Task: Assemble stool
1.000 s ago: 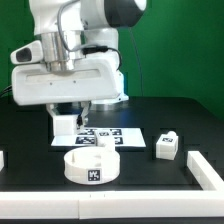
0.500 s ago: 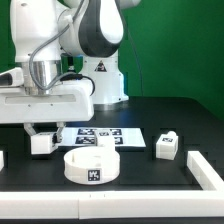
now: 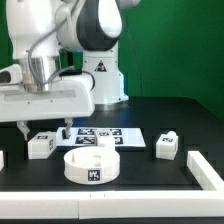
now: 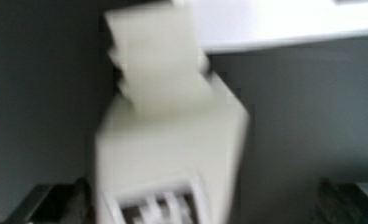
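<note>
White leg point(image 3: 40, 146): lies on bench point(image 3: 140, 185), directly below claw point(image 3: 43, 130).
Claw: spread wide, gripping nothing.
Seat point(image 3: 90, 166): near the leg, toward exterior view's right.

Arm point(image 3: 95, 30) hunched low, wrist vertical, jaws wide apart, pointing down.

A robotics lab: white robot arm point(image 3: 95, 30) over a black table point(image 3: 140, 182), green backdrop point(image 3: 190, 50), tag-printed marker board point(image 3: 108, 133).
</note>
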Robot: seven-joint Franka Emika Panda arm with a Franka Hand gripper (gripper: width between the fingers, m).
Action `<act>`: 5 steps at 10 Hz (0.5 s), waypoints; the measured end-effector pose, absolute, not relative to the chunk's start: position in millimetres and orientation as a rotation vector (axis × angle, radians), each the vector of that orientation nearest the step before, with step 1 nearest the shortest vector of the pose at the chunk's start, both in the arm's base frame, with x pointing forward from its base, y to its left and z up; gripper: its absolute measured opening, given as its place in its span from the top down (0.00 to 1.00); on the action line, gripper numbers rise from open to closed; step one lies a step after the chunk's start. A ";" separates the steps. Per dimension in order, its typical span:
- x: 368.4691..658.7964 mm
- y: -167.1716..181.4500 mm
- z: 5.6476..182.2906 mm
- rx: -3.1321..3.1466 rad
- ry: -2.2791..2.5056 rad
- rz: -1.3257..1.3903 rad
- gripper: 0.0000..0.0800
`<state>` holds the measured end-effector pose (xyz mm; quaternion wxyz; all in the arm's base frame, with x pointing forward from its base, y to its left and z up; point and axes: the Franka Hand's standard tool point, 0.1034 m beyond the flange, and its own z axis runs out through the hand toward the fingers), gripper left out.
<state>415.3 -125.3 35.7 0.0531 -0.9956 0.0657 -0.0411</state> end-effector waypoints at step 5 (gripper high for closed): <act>492.5 -76.0 61.9 -2.977 0.136 -0.110 0.19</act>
